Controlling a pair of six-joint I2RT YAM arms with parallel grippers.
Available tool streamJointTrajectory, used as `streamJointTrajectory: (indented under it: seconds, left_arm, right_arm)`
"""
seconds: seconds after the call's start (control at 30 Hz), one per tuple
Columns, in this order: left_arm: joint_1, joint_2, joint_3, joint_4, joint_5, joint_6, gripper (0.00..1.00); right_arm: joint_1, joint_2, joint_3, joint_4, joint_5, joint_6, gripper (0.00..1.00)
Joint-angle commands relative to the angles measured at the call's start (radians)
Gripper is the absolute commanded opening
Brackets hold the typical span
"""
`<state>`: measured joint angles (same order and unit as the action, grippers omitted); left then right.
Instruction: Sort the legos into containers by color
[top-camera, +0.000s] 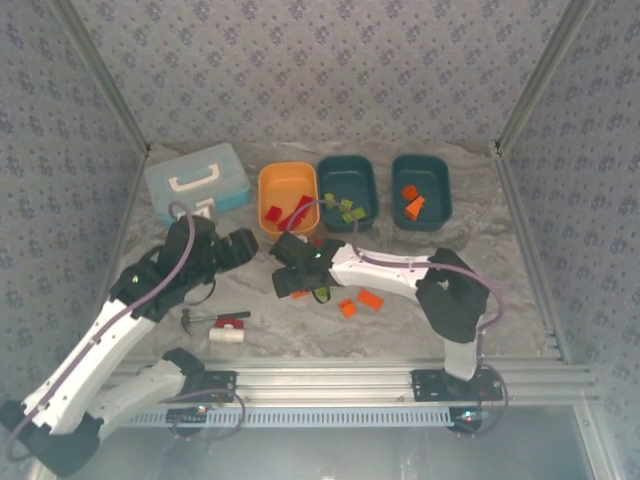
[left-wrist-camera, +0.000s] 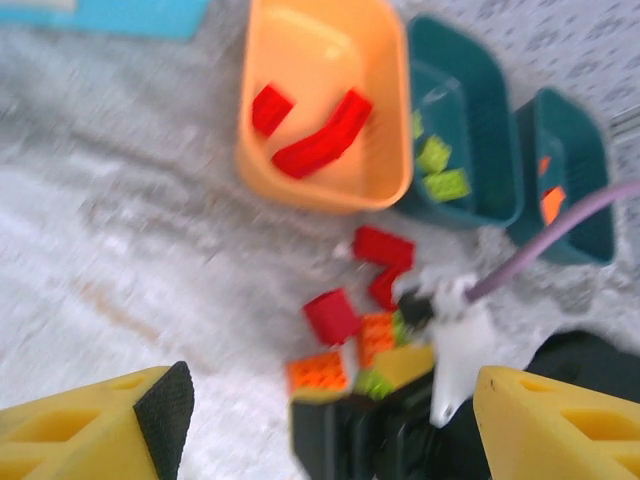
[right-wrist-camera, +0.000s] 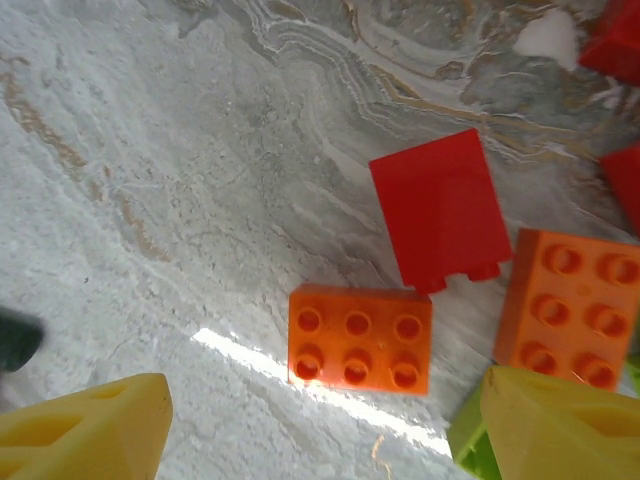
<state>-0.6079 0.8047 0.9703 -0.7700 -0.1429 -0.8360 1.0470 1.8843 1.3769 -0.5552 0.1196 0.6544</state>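
The right gripper (right-wrist-camera: 320, 425) hangs low over the table with its two yellow fingers (right-wrist-camera: 85, 430) far apart and nothing held. An orange brick (right-wrist-camera: 360, 350) with six round bumps lies flat just in front of the gap between the jaws, not touching either one. A smooth red brick (right-wrist-camera: 440, 208) lies right behind it, and a second orange brick (right-wrist-camera: 570, 305) sits close by one finger.

The left gripper (left-wrist-camera: 330, 425) is wide open too and empty, up above bare table to the left of the loose pile (left-wrist-camera: 350, 330) of bricks.

At the back stand three shiny plastic tubs with round corners. The orange tub (top-camera: 263, 195) holds red bricks (left-wrist-camera: 320, 140), the middle teal tub (top-camera: 348, 158) holds lime green ones (left-wrist-camera: 440, 170), and the right teal tub (top-camera: 421, 158) holds orange ones (top-camera: 412, 203). The table (right-wrist-camera: 150, 150) is grey and swirly — like marble.
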Motion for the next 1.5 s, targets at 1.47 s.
streamJointTrajectory:
  seconds: [1.47]
  left_arm:
    - [-0.136, -0.010, -0.161, 0.127, 0.122, -0.057, 0.73]
  right_arm:
    - [-0.220, -0.288, 0.005, -0.168, 0.149, -0.043, 0.41]
